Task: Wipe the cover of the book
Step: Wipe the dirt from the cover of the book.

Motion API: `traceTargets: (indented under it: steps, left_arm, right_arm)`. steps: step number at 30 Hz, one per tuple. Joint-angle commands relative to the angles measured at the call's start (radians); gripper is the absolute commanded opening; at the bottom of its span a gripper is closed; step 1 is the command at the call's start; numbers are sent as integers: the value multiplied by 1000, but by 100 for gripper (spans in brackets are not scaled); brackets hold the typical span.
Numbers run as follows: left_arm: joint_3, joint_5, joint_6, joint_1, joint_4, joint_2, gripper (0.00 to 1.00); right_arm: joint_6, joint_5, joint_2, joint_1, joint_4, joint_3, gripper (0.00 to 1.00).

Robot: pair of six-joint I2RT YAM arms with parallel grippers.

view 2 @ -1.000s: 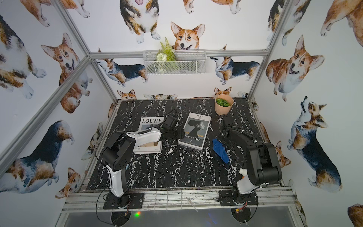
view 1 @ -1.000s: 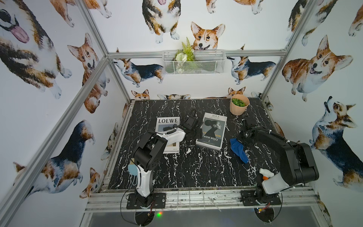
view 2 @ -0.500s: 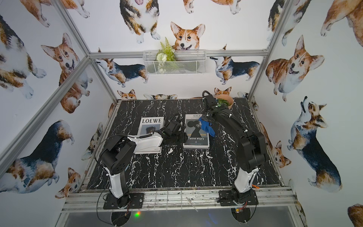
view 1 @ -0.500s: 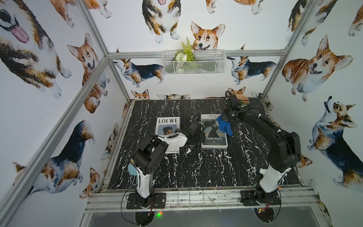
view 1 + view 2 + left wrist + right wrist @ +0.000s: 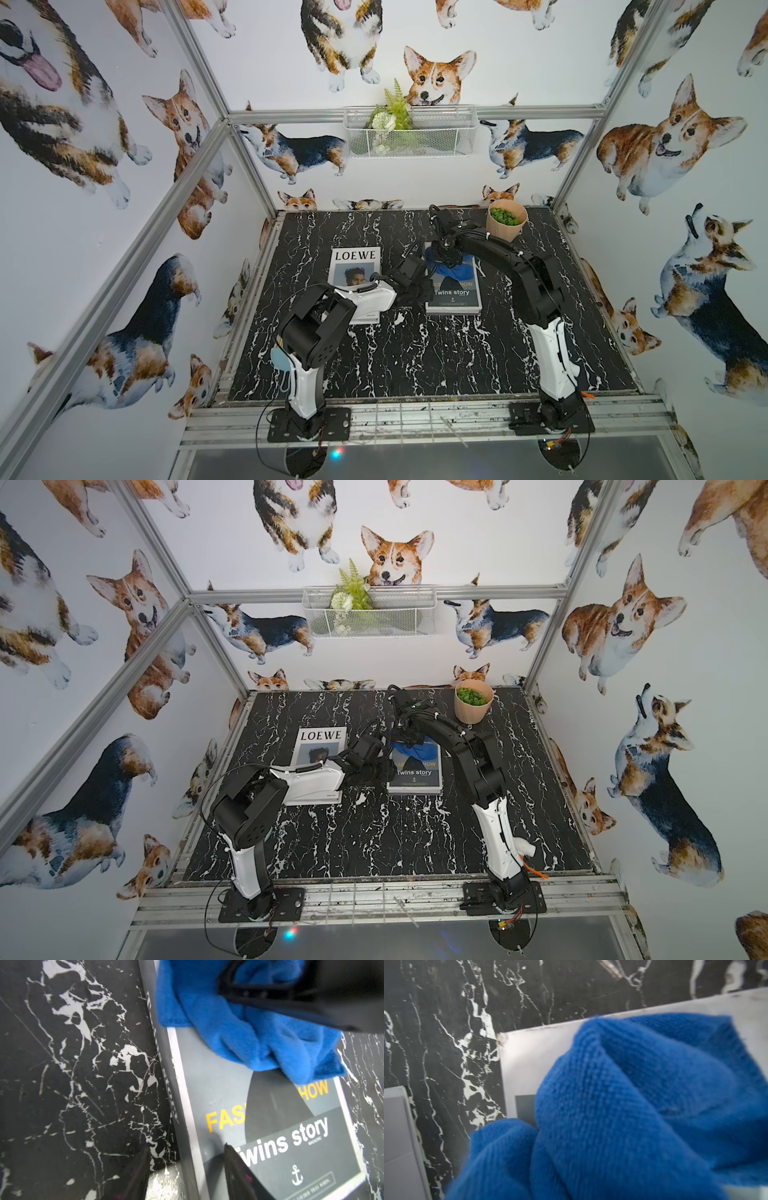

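The book (image 5: 453, 293) with the words "Twins story" lies flat near the middle of the black and white table (image 5: 415, 357). The right gripper (image 5: 448, 262) reaches down onto the far end of its cover, closed tight on a blue cloth (image 5: 459, 272). The cloth is bunched up and covers the far half of the cover. The near half with the white words is bare. In the right wrist view the cloth (image 5: 633, 1105) fills most of the picture, and a pale corner of the book (image 5: 525, 1057) peeks out beside it. The left gripper (image 5: 186, 1148) sits low at the book's left edge with its jaws partly apart, holding nothing. One of its fingers (image 5: 234, 1167) is over the cover and the other is over the table beside the book. A LOEWE book (image 5: 355, 259) lies just to the left. A pot (image 5: 507, 228) of green leaves stands at the back.
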Motion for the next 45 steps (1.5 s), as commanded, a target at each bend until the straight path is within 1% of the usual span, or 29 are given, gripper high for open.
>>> traceTargets:
  steps: [1, 3, 4, 9, 13, 17, 21, 24, 26, 28, 30, 33, 35, 38, 39, 42, 45]
  left_arm:
    - [-30, -46, -16, 1, -126, -4, 57]
    - [-40, -56, -29, 4, -119, -7, 57]
    - [-45, -61, -35, 6, -118, -7, 57]
    - [-54, -71, -58, 7, -114, -2, 55]
    - [-64, -67, -70, 7, -103, -8, 55]
    - [-85, -57, -84, 6, -79, -26, 54]
    - [-131, -3, -103, -4, -11, -58, 46]
    - [-166, 16, -114, -26, 37, -83, 46]
    - [-176, 13, -108, -41, 54, -88, 48]
    - [-172, 7, -93, -52, 49, -74, 49]
    - [-165, 11, -83, -59, 42, -54, 48]
    - [-165, 6, -76, -70, 31, -30, 48]
    - [-168, -16, -76, -77, 20, -18, 46]
    - [-176, -28, -88, -77, 19, -5, 35]
    - [-180, -32, -95, -77, 19, -5, 33]
    - [-191, -40, -113, -77, 24, -11, 32]
    - [-194, -45, -120, -82, 29, -23, 32]
  right_arm:
    - [12, -12, 34, 0, -64, 35, 0]
    - [-1, 23, 28, -13, -103, 28, 0]
    - [-5, 28, 10, -27, -103, -2, 0]
    - [-14, 25, -117, -116, -17, -201, 0]
    - [-32, 36, -168, -160, -9, -258, 0]
    - [-26, 13, -160, -158, -12, -266, 0]
    - [-5, -19, -124, -146, 21, -267, 0]
    - [-7, -38, -86, -129, 20, -241, 0]
    - [-5, -59, -72, -122, 23, -225, 0]
    - [-4, -88, -71, -120, 41, -222, 0]
    - [-9, -113, -77, -119, 52, -216, 0]
    - [-35, -137, -90, -120, 36, -195, 0]
    - [-56, -131, -110, -120, 3, -183, 0]
    - [-87, -83, -159, -122, -45, -180, 0]
    - [-102, -63, -177, -126, -61, -183, 0]
    - [-123, -13, -215, -157, -107, -204, 0]
    - [-132, 29, -249, -184, -94, -255, 0]
